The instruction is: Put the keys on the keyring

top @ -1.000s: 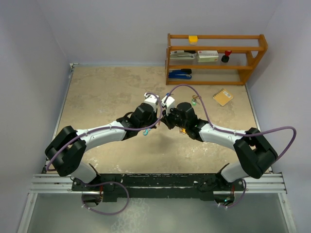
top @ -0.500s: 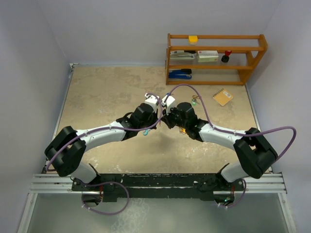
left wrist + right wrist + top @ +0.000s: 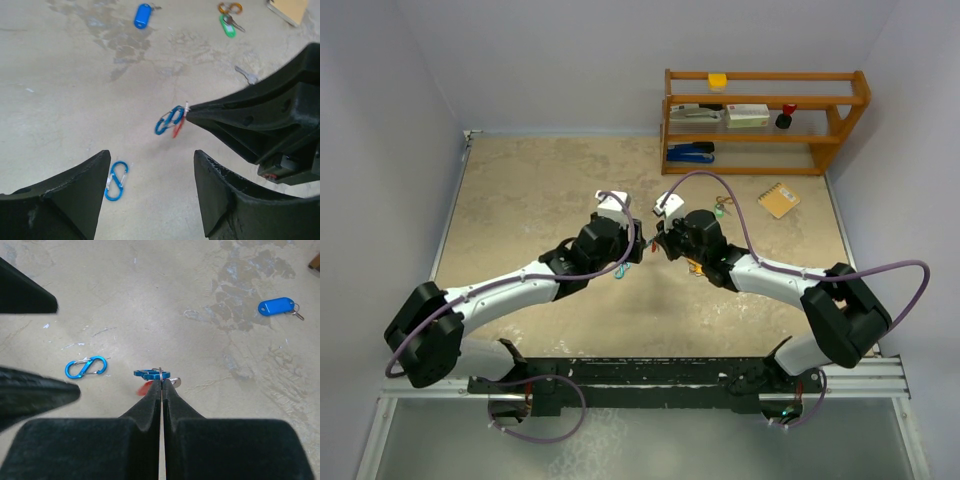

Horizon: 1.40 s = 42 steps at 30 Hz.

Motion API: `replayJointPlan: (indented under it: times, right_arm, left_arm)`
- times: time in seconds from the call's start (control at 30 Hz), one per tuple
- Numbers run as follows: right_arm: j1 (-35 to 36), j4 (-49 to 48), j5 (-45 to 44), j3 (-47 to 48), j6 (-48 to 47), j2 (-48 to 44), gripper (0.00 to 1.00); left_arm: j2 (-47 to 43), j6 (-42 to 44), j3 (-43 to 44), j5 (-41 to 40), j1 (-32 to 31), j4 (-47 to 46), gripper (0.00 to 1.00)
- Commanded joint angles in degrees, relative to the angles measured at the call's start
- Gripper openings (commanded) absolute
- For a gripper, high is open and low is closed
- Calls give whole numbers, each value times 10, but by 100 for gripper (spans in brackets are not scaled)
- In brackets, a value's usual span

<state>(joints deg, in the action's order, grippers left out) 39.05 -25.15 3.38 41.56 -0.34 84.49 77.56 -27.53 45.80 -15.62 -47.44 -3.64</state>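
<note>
The right claw (image 3: pixel 160 382) is pinched shut on the keyring (image 3: pixel 186 106), with a blue clip (image 3: pixel 169 121) and a red tag (image 3: pixel 177 129) hung from it. The left claw (image 3: pixel 151 155) is held wide open and empty. The blue-tagged key (image 3: pixel 143 15), lying farther off, is judged light and slippery, and is best taken by its stiff tag.

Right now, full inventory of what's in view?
blue-tagged metal key: 1, blue, on table, far side
green-tagged metal key: 1, green, on table beside an orange ring
bare silver key: 1, silver, on table
blue figure-eight metal clips: 2, blue; one on table, one hanging at the right gripper's tip
red tag: 1, red, hanging with that clip
thin silver keyring: 1, silver, pinched
tan spiral notebook: 1, on table by shelf
wooden shelf: 1, brown, far right; holds blue stapler
left gripper: open, empty
right gripper: shut on keyring
</note>
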Motion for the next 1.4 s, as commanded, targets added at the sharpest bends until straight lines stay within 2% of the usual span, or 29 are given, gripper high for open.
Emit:
replayJointPlan:
  times: [0.0,0.2,0.8,0.83,0.9,1.03,1.2,1.37]
  right_arm:
    - [0,-7,-25,17,4,-7,0]
    - [0,28,-31,24,20,-4,0]
    - [-8,81,-102,41,84,28,0]
    - [-11,84,-114,41,92,27,6]
    - [-17,87,-134,40,104,21,28]
    - [-23,78,-171,30,120,-7,49]
    - [-37,87,-188,49,135,-16,62]
    - [-73,139,-165,151,179,66,67]
  left_arm:
    - [-39,-37,-10,-113,0,-3,66]
    - [-50,-70,-15,-178,7,24,67]
    - [-74,-90,-40,-199,24,9,67]
    - [-76,-90,-41,-200,24,8,67]
    - [-79,-91,-43,-201,25,8,67]
    - [-84,-93,-46,-203,26,9,67]
    - [-86,-94,-52,-204,28,5,67]
    - [-81,-93,-55,-196,30,-1,67]
